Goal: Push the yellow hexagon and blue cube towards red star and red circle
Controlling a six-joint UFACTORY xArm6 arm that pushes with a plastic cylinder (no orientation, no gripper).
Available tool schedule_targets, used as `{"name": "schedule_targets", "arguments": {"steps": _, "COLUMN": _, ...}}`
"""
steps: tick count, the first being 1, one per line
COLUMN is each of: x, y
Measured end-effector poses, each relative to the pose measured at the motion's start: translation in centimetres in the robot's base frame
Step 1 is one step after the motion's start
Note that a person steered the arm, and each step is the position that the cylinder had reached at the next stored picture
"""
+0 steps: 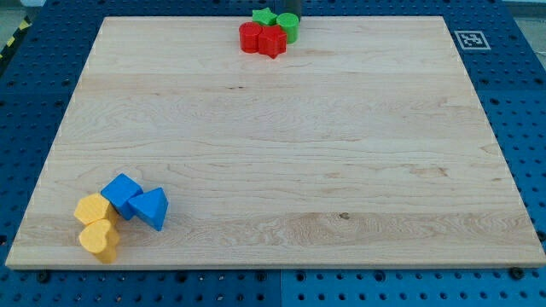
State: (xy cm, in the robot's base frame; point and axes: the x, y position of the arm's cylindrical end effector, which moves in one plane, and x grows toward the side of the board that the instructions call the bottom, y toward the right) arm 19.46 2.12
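Note:
The yellow hexagon (92,209) and the blue cube (121,194) lie touching near the board's bottom left corner. The red circle (249,37) and the red star (272,41) sit side by side at the middle of the view's top edge, far from them. A dark rod shows at the very top of the view; my tip (290,12) is just behind the green circle, at the top cluster and far from the yellow and blue blocks.
A blue triangle (150,208) touches the blue cube on its right. A yellow heart (100,240) lies just below the hexagon. A green star (264,17) and a green circle (287,26) sit behind the red blocks. The wooden board (281,153) rests on a blue pegboard.

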Motion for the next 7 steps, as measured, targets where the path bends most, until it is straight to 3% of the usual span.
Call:
{"name": "schedule_targets", "arguments": {"steps": 2, "x": -0.2, "y": 4.9}}
{"name": "schedule_targets", "arguments": {"steps": 4, "x": 1.6, "y": 17.6}}
{"name": "schedule_targets", "arguments": {"steps": 6, "x": 2.8, "y": 18.1}}
{"name": "schedule_targets", "arguments": {"steps": 7, "x": 10.8, "y": 18.0}}
